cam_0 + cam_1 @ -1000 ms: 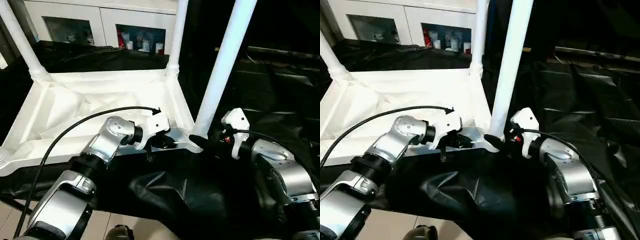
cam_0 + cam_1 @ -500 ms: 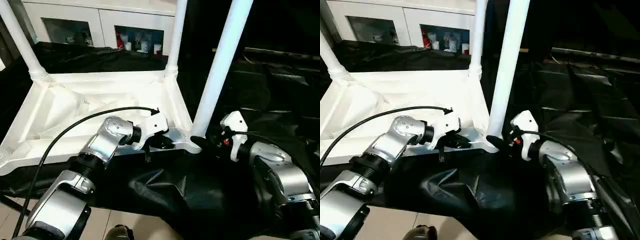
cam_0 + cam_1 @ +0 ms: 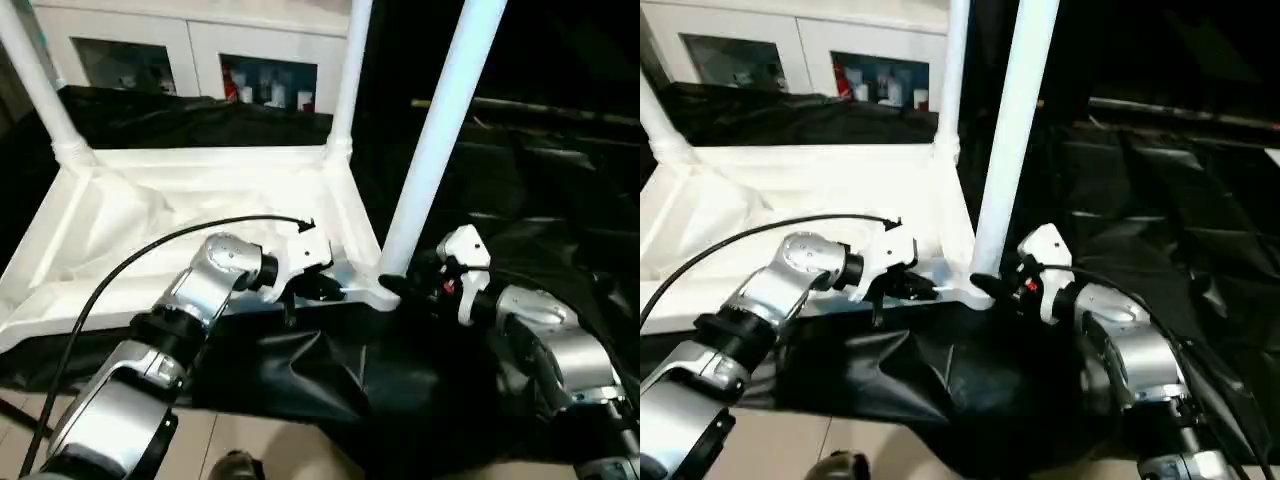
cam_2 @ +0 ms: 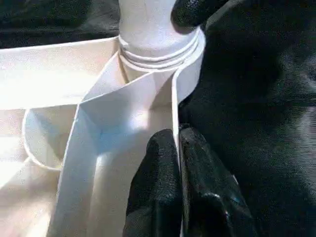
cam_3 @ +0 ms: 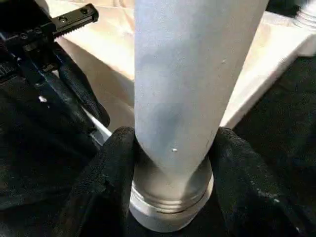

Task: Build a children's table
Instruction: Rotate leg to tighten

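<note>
The children's table lies upside down: its white tabletop (image 3: 180, 200) rests ribbed side up on black cloth. Three white legs stand in corner sockets: far left (image 3: 40, 90), far right (image 3: 350, 70) and near right (image 3: 430, 130). My left gripper (image 3: 330, 290) is shut on the tabletop's near rim beside the near right corner, one finger on each side of the thin wall (image 4: 175, 113). My right gripper (image 3: 400, 285) grips the base of the near right leg (image 5: 187, 74), just above its ringed end. Its fingers (image 5: 111, 168) press on both sides of the tube.
A white cabinet (image 3: 200, 50) with glass doors and small items inside stands behind the tabletop. Crumpled black cloth (image 3: 520, 180) covers the surface to the right and hangs over the near edge. Light floor (image 3: 250, 440) shows below.
My right gripper's fingers have closed in on the base of the near right leg. The left gripper has kept its hold on the rim. The camera has shifted slightly.
</note>
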Available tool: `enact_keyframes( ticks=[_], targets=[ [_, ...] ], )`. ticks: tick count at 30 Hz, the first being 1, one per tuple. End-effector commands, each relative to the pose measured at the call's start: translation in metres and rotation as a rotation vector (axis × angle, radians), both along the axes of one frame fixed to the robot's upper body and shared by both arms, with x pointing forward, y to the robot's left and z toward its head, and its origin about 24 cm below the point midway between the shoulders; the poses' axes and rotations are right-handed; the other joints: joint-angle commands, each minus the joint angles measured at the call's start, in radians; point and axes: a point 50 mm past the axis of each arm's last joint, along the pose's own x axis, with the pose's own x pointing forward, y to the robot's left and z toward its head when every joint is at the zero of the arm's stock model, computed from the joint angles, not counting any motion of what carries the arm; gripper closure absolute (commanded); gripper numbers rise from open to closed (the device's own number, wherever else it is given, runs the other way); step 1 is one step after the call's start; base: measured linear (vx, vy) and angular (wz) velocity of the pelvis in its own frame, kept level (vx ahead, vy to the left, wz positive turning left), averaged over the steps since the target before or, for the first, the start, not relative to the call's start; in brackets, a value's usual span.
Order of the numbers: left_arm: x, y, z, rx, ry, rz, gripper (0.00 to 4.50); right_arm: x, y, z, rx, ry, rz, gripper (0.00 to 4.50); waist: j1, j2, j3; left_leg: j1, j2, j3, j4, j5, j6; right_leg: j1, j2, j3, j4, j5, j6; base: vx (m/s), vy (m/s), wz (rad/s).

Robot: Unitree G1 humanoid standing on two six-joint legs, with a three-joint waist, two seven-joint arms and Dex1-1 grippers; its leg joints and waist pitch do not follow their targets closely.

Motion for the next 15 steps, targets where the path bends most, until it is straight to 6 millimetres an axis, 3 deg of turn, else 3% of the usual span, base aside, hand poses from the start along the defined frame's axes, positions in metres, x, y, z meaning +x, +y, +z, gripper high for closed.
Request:
enact_keyframes(
  ticks=[1, 2, 3, 4, 5, 6, 7, 8, 11, 15],
  targets=[
    [0.0003, -0.0123, 0.0147, -0.037, -0.051, -0.061, 4.5, 0.0053, -0.0025, 0.0067, -0.028, -0.044, -0.014, 2.57, 0.004, -0.042, -0.08, 0.07, -0.03, -0.045, 0.097, -0.273, -0.008, -0.034, -0.117, 0.06, -0.253, -1.073, -0.004, 0.087, -0.086, -0.14],
    [0.0004, -0.0125, 0.0148, -0.035, -0.052, -0.063, 4.5, 0.0062, -0.0031, 0.0067, -0.021, -0.045, -0.024, 2.57, 0.019, -0.022, -0.089, 0.015, -0.025, -0.068, 0.06, -0.178, 0.003, 0.04, -0.128, 0.07, -0.212, -1.004, -0.02, 0.087, -0.086, -0.14],
    [0.0005, -0.0125, 0.0149, -0.034, -0.053, -0.063, 4.5, 0.0064, -0.0031, 0.0069, -0.011, -0.041, -0.025, 2.57, 0.029, 0.003, -0.112, 0.006, 0.002, -0.067, -0.04, -0.193, -0.021, 0.052, -0.038, 0.023, -0.142, -0.564, -0.067, 0.054, -0.03, -0.2],
    [0.0006, -0.0125, 0.0151, -0.032, -0.054, -0.064, 4.5, 0.0066, -0.0033, 0.0076, -0.002, -0.038, -0.026, 2.01, 0.02, 0.011, -0.114, 0.008, 0.007, -0.067, -0.048, -0.206, -0.026, 0.05, -0.019, 0.017, -0.126, -0.408, -0.105, 0.0, 0.0, 0.0],
    [0.0007, -0.0125, 0.0151, -0.032, -0.054, -0.065, 4.5, 0.0067, -0.0034, 0.0079, 0.002, -0.036, -0.026, 1.87, 0.01, 0.023, -0.115, 0.011, 0.012, -0.064, -0.057, -0.262, -0.029, 0.048, -0.01, 0.015, -0.116, -0.226, -0.177, 0.0, 0.0, 0.0],
    [0.0009, -0.0126, 0.0153, -0.031, -0.056, -0.064, 4.5, 0.0064, -0.0032, 0.0085, 0.003, -0.034, -0.02, 1.87, 0.005, 0.02, -0.11, 0.009, 0.009, -0.062, -0.061, -0.309, -0.028, 0.049, -0.006, 0.013, -0.119, -0.218, -0.192, 0.0, 0.0, 0.0],
    [0.001, -0.0126, 0.0153, -0.03, -0.056, -0.064, 4.5, 0.0063, -0.0032, 0.0085, 0.002, -0.034, -0.018, 1.85, -0.004, 0.013, -0.104, 0.021, 0.0, -0.058, -0.057, -0.433, -0.025, 0.045, -0.012, 0.007, -0.142, -0.368, -0.181, 0.0, 0.0, 0.0],
    [0.001, -0.0126, 0.0153, -0.03, -0.056, -0.064, 4.5, 0.0062, -0.0031, 0.0086, 0.003, -0.033, -0.016, 1.78, -0.004, 0.013, -0.104, 0.021, 0.0, -0.058, -0.057, -0.433, -0.025, 0.045, -0.012, 0.007, -0.142, -0.368, -0.181, 0.0, 0.0, 0.0],
    [0.0016, -0.0128, 0.0157, -0.028, -0.057, -0.064, 4.5, 0.0056, -0.0035, 0.0093, 0.006, -0.028, -0.004, 1.5, -0.005, 0.013, -0.102, 0.017, -0.001, -0.06, -0.057, -0.425, -0.018, 0.044, -0.021, 0.002, -0.165, -0.484, -0.125, 0.0, 0.0, 0.0],
    [0.0019, -0.013, 0.0161, -0.027, -0.057, -0.066, 4.5, 0.0065, -0.0041, 0.0094, -0.005, -0.03, -0.001, 1.12, -0.003, 0.013, -0.107, 0.018, 0.001, -0.058, -0.063, -0.377, -0.009, 0.049, -0.02, -0.001, -0.167, -0.431, -0.128, 0.0, 0.0, 0.0]
  ],
)
